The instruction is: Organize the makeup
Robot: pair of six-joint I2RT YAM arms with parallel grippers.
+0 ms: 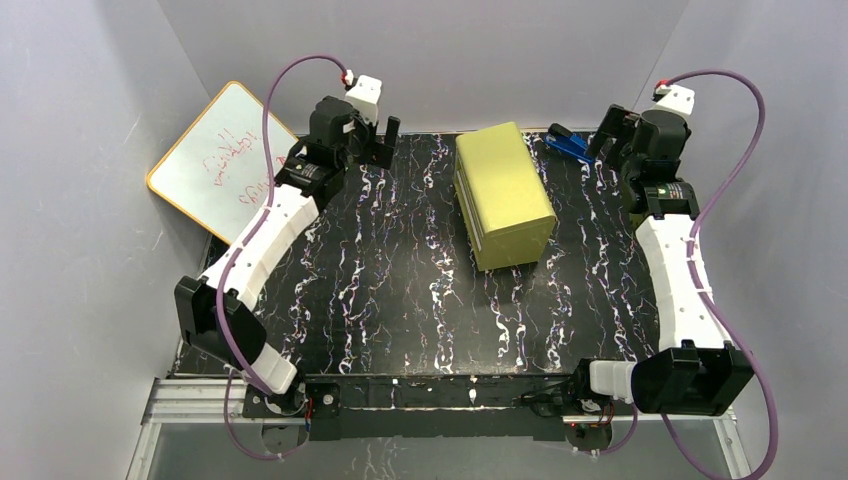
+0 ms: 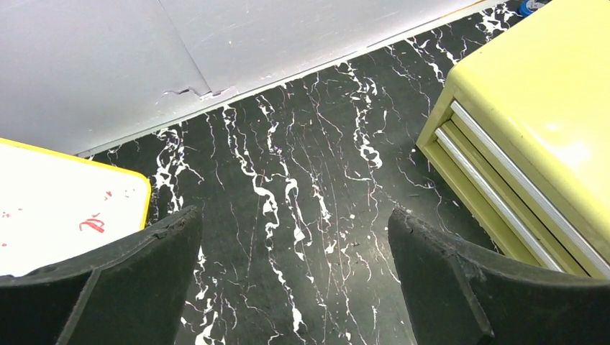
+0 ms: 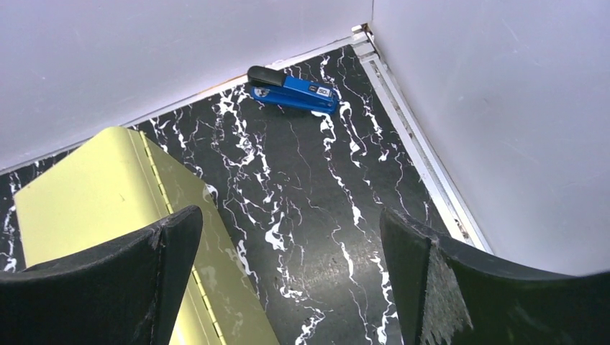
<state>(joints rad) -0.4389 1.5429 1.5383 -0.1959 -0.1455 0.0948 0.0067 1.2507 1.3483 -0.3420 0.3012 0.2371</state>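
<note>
Work surface: a flat black table (image 1: 400, 290) with white marble-like veining, matte.

A rectangular yellow-green drawer box (image 1: 503, 195) with smooth, slightly glossy walls stands at centre rear. The left wrist view shows two drawer fronts with silver bar handles, both flush with the body.

A yellow-rimmed whiteboard (image 1: 215, 160) with red writing leans at the far left.

A blue and black stapler (image 3: 293, 90) lies near the far right corner.

The makeup cannot be seen in any view.

The left arm reaches to the rear of the table, left of the box. The left gripper (image 2: 295, 230) hangs above bare tabletop, jaws spread wide and empty.

The right arm reaches to the far right. The right gripper (image 3: 291, 223), beside the box and short of the stapler, is likewise parted, holding nothing.
</note>
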